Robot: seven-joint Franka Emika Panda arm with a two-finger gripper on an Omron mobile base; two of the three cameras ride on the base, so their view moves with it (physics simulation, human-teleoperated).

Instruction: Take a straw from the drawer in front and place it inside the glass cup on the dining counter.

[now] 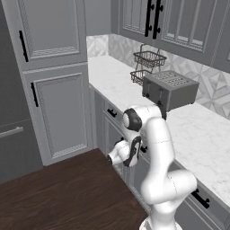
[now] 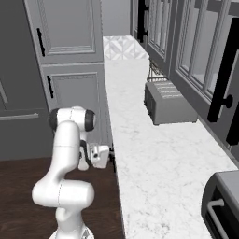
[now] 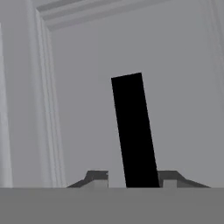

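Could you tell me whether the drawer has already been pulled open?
No, in the hand view the drawer front is flush and closed, with its black bar handle between the end effector fingertips.

We get two base views from behind the arm, left and right, sharing the toaster worktop. Our hand view sits very close to a panelled grey front.
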